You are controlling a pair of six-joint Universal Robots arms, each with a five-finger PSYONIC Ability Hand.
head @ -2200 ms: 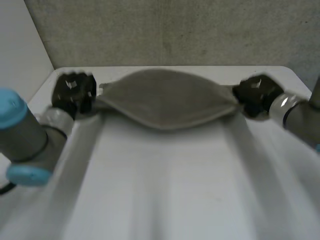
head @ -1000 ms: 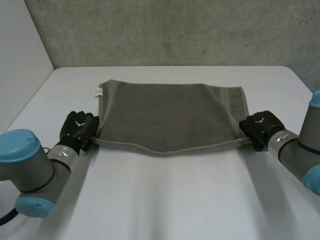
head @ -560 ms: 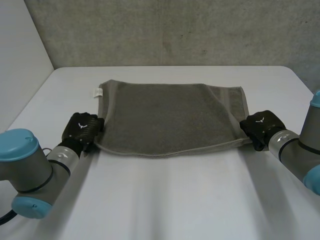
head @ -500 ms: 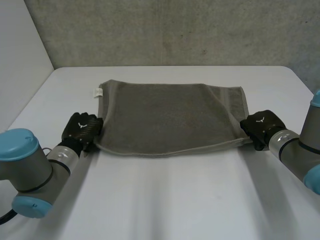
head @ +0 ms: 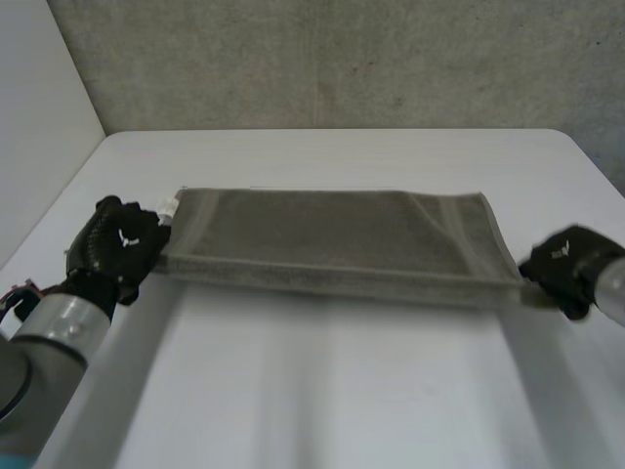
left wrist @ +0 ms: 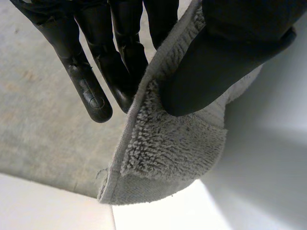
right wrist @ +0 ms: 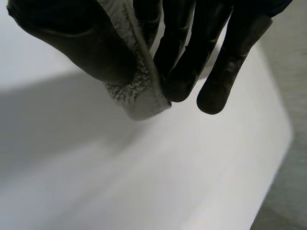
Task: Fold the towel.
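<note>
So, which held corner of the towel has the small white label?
The towel corner pinched by the left hand: the white label sits right beside that hand. The corner at the right hand shows none.

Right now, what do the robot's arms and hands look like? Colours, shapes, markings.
Both hands are black. The left hand has a small white mark on its back, and the right hand bears the same mark. The left fingers are smooth, glossy and round-tipped, one with a round dimple. The right fingers match. The left arm is a grey cylinder.
</note>
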